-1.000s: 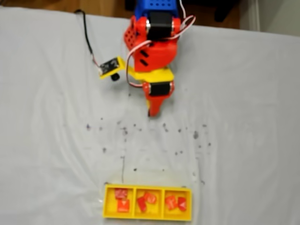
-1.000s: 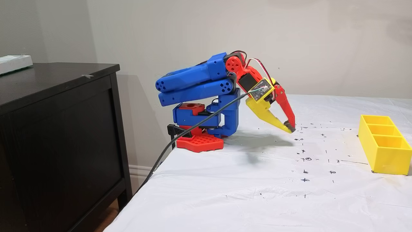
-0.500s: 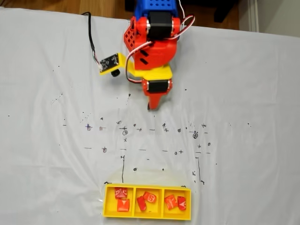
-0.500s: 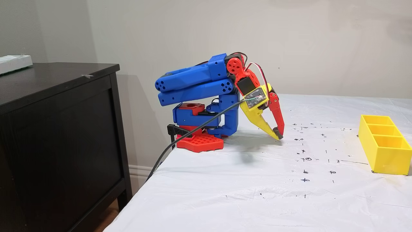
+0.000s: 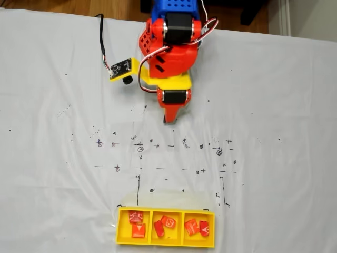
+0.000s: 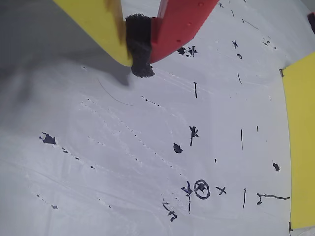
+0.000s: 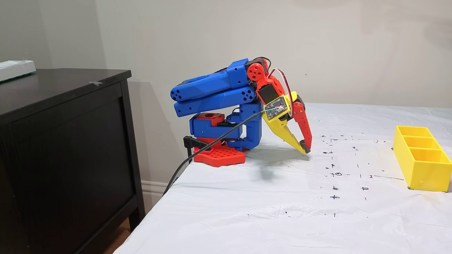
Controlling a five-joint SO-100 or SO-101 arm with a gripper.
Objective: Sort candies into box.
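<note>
In a fixed view from the side, a dark cabinet [image 7: 63, 141] stands at the left off the table [image 7: 282, 211], then the folded blue arm [image 7: 212, 95] with its cable [image 7: 212, 139], then the claw [image 7: 305, 149] clenched on nothing, tips down at the white sheet. Ink marks [image 7: 335, 174] dot the bare stretch between the claw and the box [image 7: 422, 165] at the far right, well apart. From above in a fixed view, the box [image 5: 166, 243] lies with its long axis left to right at the table's near edge, and the candies [image 5: 137, 230] sit two to each of its three compartments.
</note>
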